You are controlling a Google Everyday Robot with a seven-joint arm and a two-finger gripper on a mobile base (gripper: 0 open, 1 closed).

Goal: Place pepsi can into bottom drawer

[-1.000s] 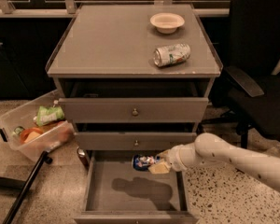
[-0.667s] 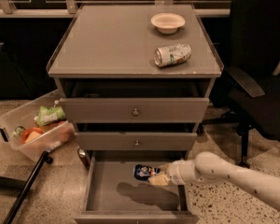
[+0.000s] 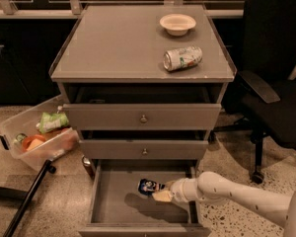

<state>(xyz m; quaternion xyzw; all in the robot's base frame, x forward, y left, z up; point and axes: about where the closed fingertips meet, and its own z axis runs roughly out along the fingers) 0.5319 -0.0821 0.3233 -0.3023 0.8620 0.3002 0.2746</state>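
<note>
The bottom drawer (image 3: 113,206) is pulled open below two knobbed drawers and shows a flat grey floor. The dark blue pepsi can (image 3: 147,185) lies on its side inside the drawer space, low over the floor at the middle right. My gripper (image 3: 160,191) reaches in from the right on a white arm and is shut on the pepsi can, its tan fingers (image 3: 163,196) around the can's right end. I cannot tell whether the can rests on the floor.
A silver-white can with green markings (image 3: 182,58) and a small cream bowl (image 3: 177,23) sit on the cabinet top. A clear bin of snacks (image 3: 37,139) stands at the left on the floor. A black office chair (image 3: 276,102) stands at the right.
My gripper has carried the pepsi can down and a little left, from the drawer's upper right edge to low inside the drawer.
</note>
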